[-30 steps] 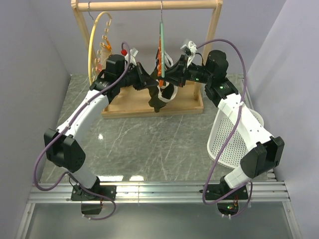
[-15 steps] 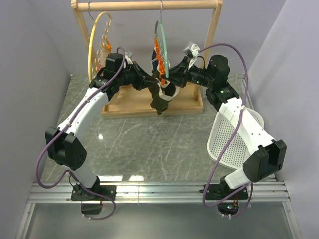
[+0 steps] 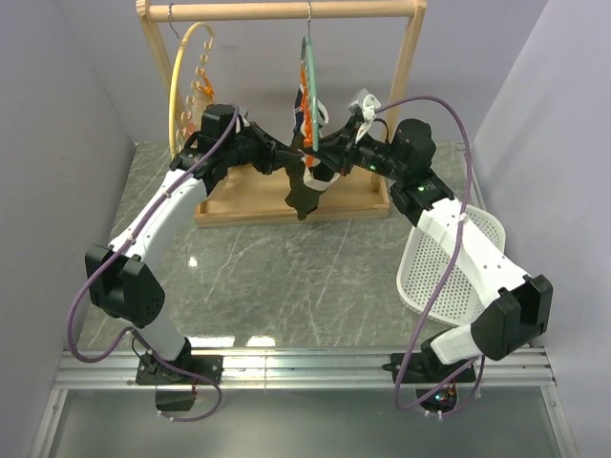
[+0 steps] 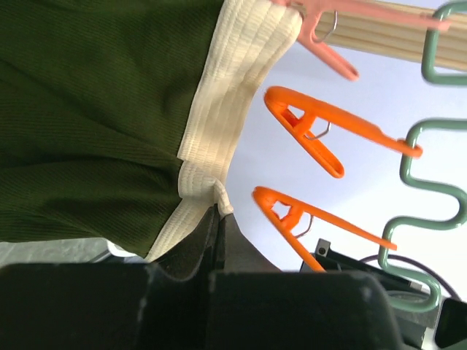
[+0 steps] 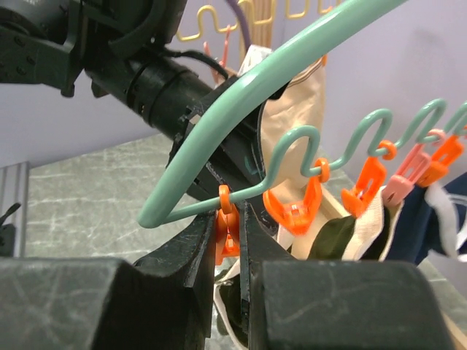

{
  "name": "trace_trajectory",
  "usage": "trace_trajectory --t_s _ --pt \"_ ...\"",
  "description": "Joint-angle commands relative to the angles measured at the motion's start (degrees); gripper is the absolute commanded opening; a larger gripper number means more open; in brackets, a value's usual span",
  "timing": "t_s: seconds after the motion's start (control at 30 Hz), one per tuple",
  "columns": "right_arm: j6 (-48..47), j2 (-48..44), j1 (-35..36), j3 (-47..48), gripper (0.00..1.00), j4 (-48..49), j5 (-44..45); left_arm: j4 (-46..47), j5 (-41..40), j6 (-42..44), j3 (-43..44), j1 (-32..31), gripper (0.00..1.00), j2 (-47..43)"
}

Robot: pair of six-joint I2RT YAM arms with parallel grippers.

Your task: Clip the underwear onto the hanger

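around the work we see a wooden rack (image 3: pixel 409 76) standing on a grey marbled table (image 3: pixel 286 277). a cream-yellow hanger (image 3: pixel 174 100) hangs at the left of its top bar, and a white perforated basket (image 3: pixel 449 301) lies at the right, well apart. from the right wrist, a beige garment (image 5: pixel 295 109) hangs just behind the teal arc, and a navy garment (image 5: pixel 430 230) with white trim sits below the farther clips, so that stretch of the rail is crowded. the black left arm (image 5: pixel 153 84) takes up the space behind. in the left wrist view two free orange clips (image 4: pixel 321 146) dangle just beside the waistband, with a pink clip (image 4: pixel 325 51) above them.

the hanger (image 3: pixel 307 67) hangs by its metal hook from the middle of the top bar, and from above we see it almost edge-on. in the right wrist view its wavy clip rail runs from low left up to the right. the underwear (image 3: pixel 305 196) is below it, between the two arms and over the rack's base board. its long axis is about vertical, with the tan waistband up and the narrow end pointing down.

the left gripper (image 4: pixel 217 230) is pressed together on the waistband's edge. the right gripper (image 5: pixel 228 248) pinches the end clip (image 5: pixel 225 230) at the low end of the rail. we cannot tell whether that clip's mouth is spread.
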Motion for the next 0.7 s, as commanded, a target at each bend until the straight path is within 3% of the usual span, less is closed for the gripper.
trace_trajectory --t_s 0.0,0.67 --pt "-1.7 -2.85 1.07 -0.17 0.0 4.59 4.56 2.44 -1.12 -8.03 -0.64 0.16 0.0 -3.12" --pt "-6.01 -2.33 5.11 -2.28 0.0 4.33 14.76 5.52 0.81 -13.48 -0.11 0.25 0.0 -2.5"
